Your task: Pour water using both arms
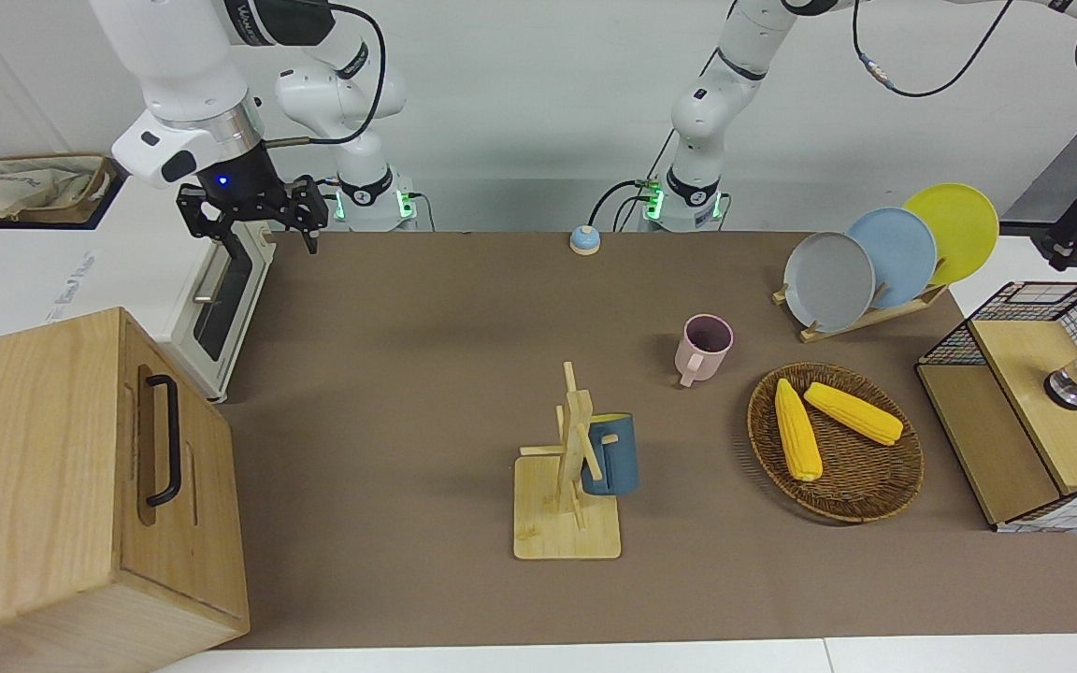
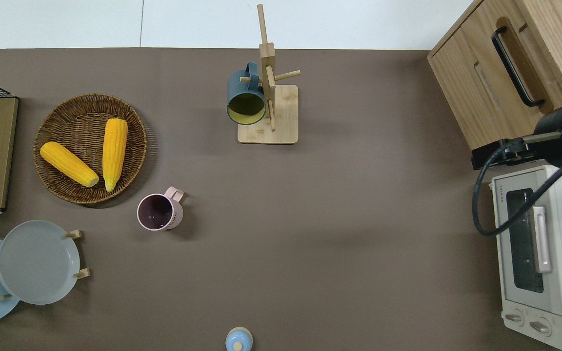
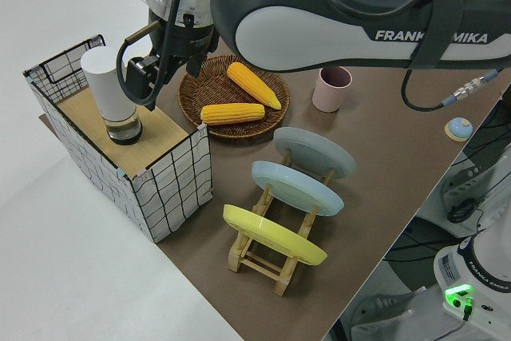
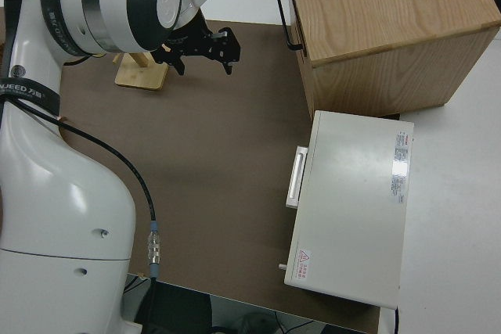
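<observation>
My right gripper (image 1: 253, 210) hangs open and empty over the edge of the white toaster oven (image 1: 221, 299); the right side view shows the right gripper (image 4: 205, 48) over the brown mat. My left gripper (image 3: 148, 77) hangs beside a white cylindrical container (image 3: 112, 89) that stands on the wooden shelf of a wire crate (image 3: 160, 189). An empty pink cup (image 1: 705, 348) stands upright mid-table. A blue mug (image 1: 611, 453) hangs on a wooden mug tree (image 1: 568, 533). No water shows in any view.
A wicker basket (image 1: 875, 509) holding two corn cobs lies beside the pink cup. A plate rack (image 1: 866, 257) with three plates stands toward the left arm's end. A large wooden cabinet (image 1: 52, 486) stands beside the toaster oven. A small blue button (image 1: 584, 240) sits near the robots.
</observation>
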Tool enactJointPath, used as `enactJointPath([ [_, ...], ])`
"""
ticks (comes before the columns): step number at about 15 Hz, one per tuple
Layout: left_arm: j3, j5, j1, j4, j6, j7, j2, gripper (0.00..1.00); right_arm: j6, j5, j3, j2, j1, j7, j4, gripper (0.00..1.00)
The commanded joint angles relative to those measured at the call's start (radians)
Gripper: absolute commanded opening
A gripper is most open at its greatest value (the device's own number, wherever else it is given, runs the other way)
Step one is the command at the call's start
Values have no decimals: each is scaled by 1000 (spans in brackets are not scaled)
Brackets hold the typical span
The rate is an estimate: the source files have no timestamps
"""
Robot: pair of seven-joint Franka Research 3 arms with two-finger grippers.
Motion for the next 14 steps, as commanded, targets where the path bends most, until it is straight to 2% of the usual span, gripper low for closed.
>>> enactJointPath([
  [1, -6, 59, -33, -1, -89, -73, -30, 998, -1, 16, -3, -6, 0, 10, 0, 987],
  [7, -7, 82, -151, -1, -157, -251, -43, 998, -1, 16, -1, -6, 0, 10, -2, 987],
  [11, -19, 70, -211, -1, -201, -253, -50, 998, -1, 16, -3, -6, 0, 10, 0, 987],
  [14, -71, 59, -232, -4, -212, -254, -48, 998, -1, 16, -1, -6, 0, 10, -2, 987],
])
